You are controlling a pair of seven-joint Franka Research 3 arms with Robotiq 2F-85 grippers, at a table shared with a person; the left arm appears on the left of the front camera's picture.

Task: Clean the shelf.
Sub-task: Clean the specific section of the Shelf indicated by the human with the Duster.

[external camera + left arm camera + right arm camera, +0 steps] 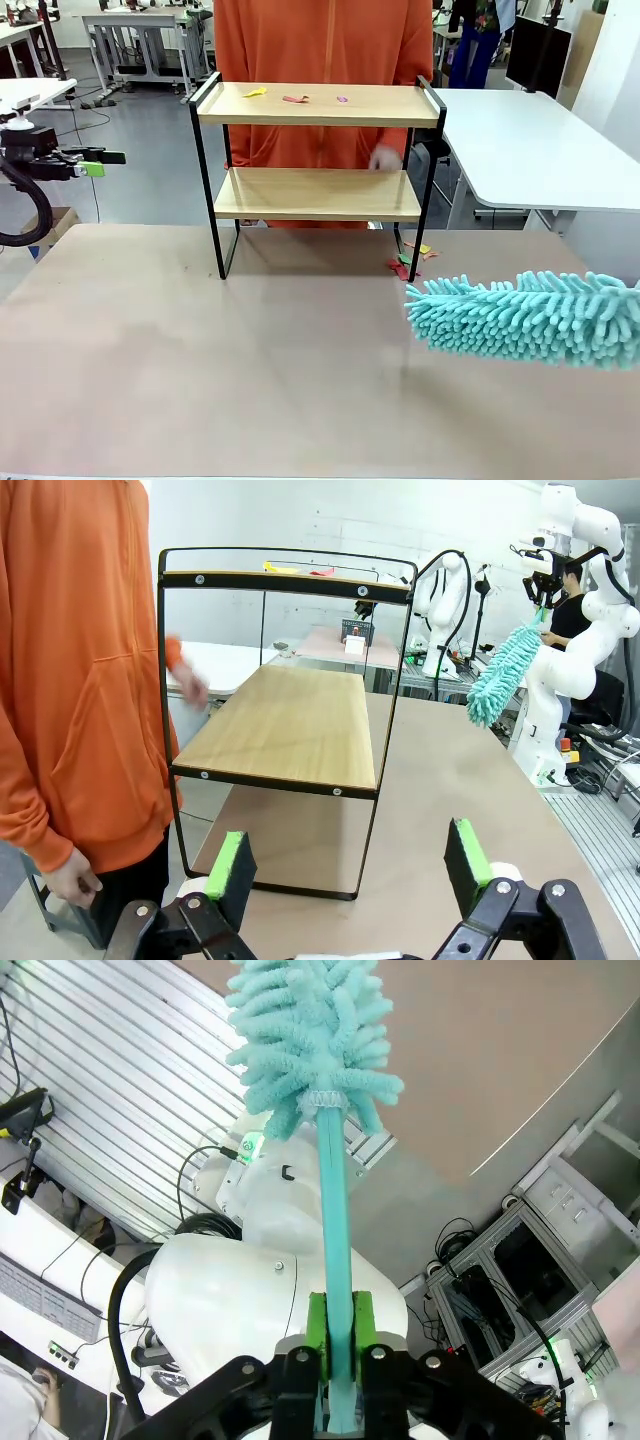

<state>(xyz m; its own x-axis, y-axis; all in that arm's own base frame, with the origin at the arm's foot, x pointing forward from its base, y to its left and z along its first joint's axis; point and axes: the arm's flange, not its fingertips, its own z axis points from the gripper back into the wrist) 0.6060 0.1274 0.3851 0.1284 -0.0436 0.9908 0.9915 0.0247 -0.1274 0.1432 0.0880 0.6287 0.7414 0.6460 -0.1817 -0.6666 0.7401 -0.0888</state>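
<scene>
Counter [200, 380]: brown surface; carries the shelf at its far side.
Duster [530, 318]: teal, fluffy head lying sideways over the counter's right side, seemingly just clear of the surface; apart from the shelf.
Right jaws: closed tight on the duster's teal handle, green pads [316, 1328] pressed to either side of it.
Left jaws: spread wide, holding nothing; off the counter's left edge, fingers [468, 855] aimed at the shelf's end.
Loose scraps [410, 262]: coloured bits on the counter, by the shelf's right rear foot.
Shelf [318, 105]: upright at the counter's far middle; two wooden boards in a black frame.
Upper board: yellow scrap [256, 92], red scrap [295, 99], pink scrap [342, 99], in a row.
Hand [385, 158]: blurred, behind the shelf, between the boards, right side.
Person [320, 40]: orange top, standing just behind the shelf.
</scene>
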